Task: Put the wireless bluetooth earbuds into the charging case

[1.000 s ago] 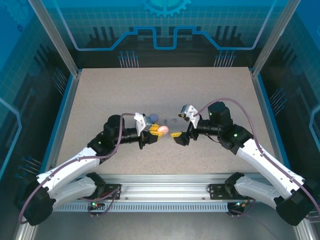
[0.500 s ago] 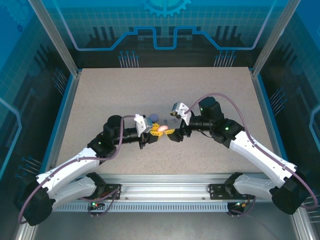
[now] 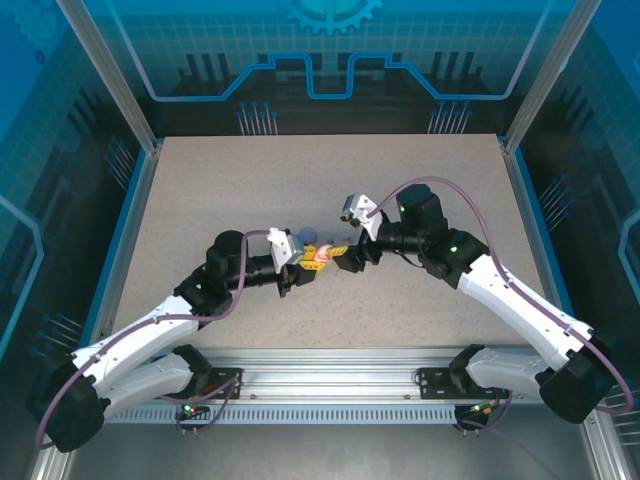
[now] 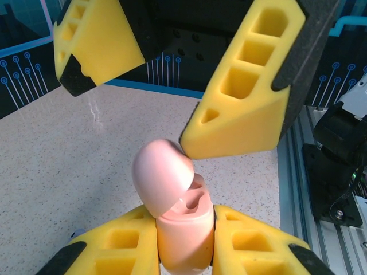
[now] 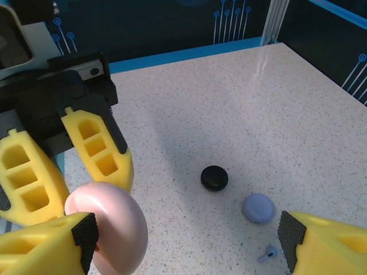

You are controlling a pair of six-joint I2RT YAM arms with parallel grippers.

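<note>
My left gripper [image 4: 184,249] is shut on the body of a pale pink charging case [image 4: 182,232], held upright with its lid [image 4: 162,177] hinged open and its sockets showing. My right gripper [image 5: 186,235] is open right at that case, and one yellow finger [image 4: 246,109] touches the lid's edge. From above, the pink case [image 3: 322,257] sits between the left gripper [image 3: 310,268] and the right gripper [image 3: 343,257]. Two lilac earbuds lie on the table next to the right finger. The other earbuds are hidden.
A round black case [image 5: 214,178] and a round lilac case [image 5: 258,208] lie shut on the speckled table [image 5: 241,103] just beyond the grippers. The lilac case [image 3: 309,236] is behind the left gripper from above. Blue walls ring the table.
The right arm has swung left and its open gripper has closed in on the pink case. The left arm has stayed put with the case.
</note>
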